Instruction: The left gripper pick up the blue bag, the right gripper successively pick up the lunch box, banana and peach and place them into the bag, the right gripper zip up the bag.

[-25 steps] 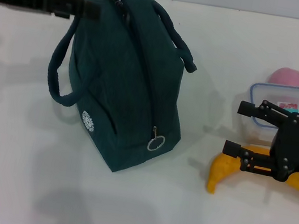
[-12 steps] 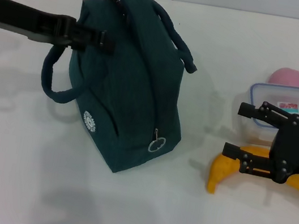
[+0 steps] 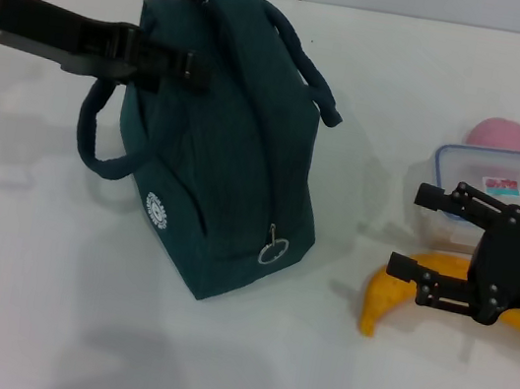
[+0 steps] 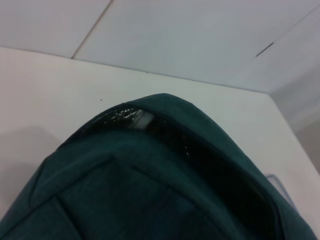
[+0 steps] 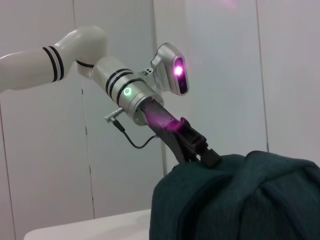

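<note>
Dark teal fabric fills the left half of our head view: the bag [image 3: 219, 138] stands upright on the white worktop [image 3: 43, 298], its zipper pull ring [image 3: 273, 250] hanging low on the near edge. At far left our left gripper [image 3: 187, 65] reaches in slanting down and sits at the bag's upper side, just above 1 looped handle [image 3: 89, 141]. We judge it is placed there to catch the top edge and hold the bag up and open, but we cannot tell whether its fingers have closed on the cloth; the right wrist view shows them only touching the top of the bag.

Further right, well apart from the bag, our right gripper [image 3: 416, 231] hovers with its 2 fingers spread and nothing between them. It hangs over the banana [image 3: 393, 297] and just in front of the lunch box [image 3: 502, 180], with the peach [image 3: 503, 134] behind that. All 3 items lie outside the bag, so we take loading as not yet begun.
</note>
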Action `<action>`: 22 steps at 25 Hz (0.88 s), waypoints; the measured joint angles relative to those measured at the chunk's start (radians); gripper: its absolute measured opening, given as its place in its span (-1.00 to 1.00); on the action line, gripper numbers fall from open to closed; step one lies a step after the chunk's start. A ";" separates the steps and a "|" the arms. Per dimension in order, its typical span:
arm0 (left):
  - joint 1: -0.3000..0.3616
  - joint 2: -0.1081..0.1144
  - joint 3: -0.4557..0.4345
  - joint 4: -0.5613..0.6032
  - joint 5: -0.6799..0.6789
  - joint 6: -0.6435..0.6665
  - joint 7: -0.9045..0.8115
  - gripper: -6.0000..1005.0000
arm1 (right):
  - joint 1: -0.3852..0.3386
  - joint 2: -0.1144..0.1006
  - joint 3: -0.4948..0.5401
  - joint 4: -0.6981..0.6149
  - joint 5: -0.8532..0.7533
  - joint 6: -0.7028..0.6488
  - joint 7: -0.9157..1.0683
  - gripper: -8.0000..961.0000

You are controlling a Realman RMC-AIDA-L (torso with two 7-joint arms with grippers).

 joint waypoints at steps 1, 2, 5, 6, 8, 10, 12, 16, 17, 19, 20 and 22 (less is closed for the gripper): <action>0.000 -0.001 0.002 0.000 0.007 -0.003 0.001 0.49 | 0.000 0.000 0.000 0.001 0.001 0.000 -0.001 0.76; 0.000 -0.004 0.003 0.003 0.020 -0.005 0.002 0.48 | 0.000 0.000 0.000 0.001 0.001 0.000 -0.002 0.76; 0.000 -0.009 0.005 0.010 0.042 -0.005 0.004 0.48 | 0.000 0.000 0.000 0.001 0.002 -0.001 -0.002 0.76; 0.000 -0.009 0.005 0.011 0.044 -0.005 0.003 0.47 | 0.000 0.000 0.000 0.001 0.003 -0.001 -0.003 0.76; 0.001 -0.009 0.006 0.007 0.045 -0.005 0.006 0.47 | -0.001 0.000 0.002 0.002 0.003 0.000 -0.008 0.76; 0.002 -0.009 0.013 0.005 0.045 -0.005 0.014 0.46 | -0.003 0.000 0.008 0.009 0.006 -0.001 -0.023 0.76; 0.002 -0.008 0.020 0.007 0.044 -0.005 0.019 0.45 | -0.004 -0.001 0.010 0.019 0.011 -0.001 -0.035 0.76; -0.008 0.000 0.022 0.009 0.039 -0.002 0.016 0.44 | -0.005 -0.002 0.011 0.027 0.015 0.000 -0.053 0.76; -0.008 0.000 0.022 0.009 0.039 -0.002 0.016 0.24 | -0.005 -0.002 0.011 0.027 0.015 0.000 -0.054 0.76; -0.014 0.003 0.025 0.005 0.042 0.001 0.019 -0.03 | -0.005 -0.002 0.011 0.027 0.015 0.000 -0.054 0.76; -0.014 0.003 0.025 0.006 0.043 0.000 0.019 -0.11 | -0.005 -0.002 0.011 0.027 0.015 0.000 -0.054 0.76; -0.014 0.002 0.023 0.009 0.043 -0.003 0.020 -0.27 | -0.005 -0.002 0.011 0.027 0.015 0.000 -0.054 0.76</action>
